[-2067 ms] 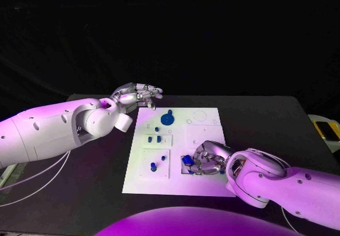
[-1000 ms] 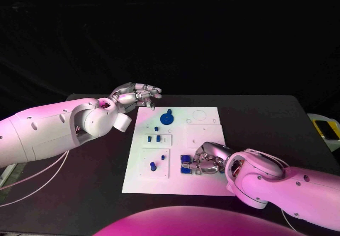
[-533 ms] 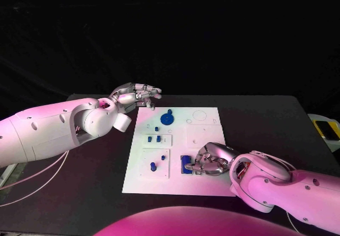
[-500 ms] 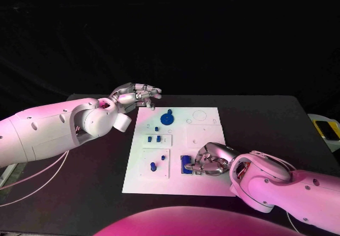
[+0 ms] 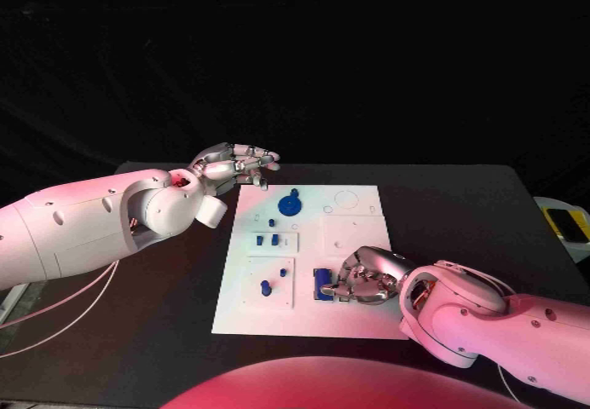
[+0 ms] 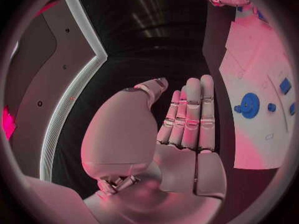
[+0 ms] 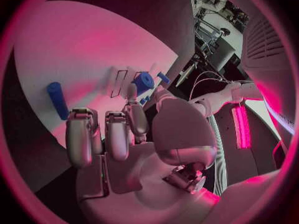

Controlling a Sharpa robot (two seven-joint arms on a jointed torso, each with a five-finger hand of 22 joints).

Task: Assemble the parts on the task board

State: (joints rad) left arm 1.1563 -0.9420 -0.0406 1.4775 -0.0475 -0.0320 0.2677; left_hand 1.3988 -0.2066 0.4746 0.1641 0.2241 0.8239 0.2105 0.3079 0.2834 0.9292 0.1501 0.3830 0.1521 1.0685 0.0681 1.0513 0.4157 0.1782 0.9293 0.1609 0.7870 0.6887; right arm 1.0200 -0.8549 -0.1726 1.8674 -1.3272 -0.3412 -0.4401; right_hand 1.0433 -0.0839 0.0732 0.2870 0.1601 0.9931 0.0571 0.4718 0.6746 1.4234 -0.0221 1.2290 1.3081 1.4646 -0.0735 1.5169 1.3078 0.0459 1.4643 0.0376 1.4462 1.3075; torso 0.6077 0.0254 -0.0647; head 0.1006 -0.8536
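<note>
Right robot hand (image 5: pixel 361 274) rests beside blue part (image 5: pixel 322 283) on task board (image 5: pixel 356 223).

Head camera looking down over task board (image 5: pixel 308 256), wrist cameras close behind each palm, all sharing the board

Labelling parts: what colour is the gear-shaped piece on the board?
Blue gear-shaped piece; clearest in the head view.

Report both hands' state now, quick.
Left hand: holds nothing, fingers together and nearly straight, off the task board's far left corner.
Right hand: over the board beside a blue part; grip cannot be told.
</note>
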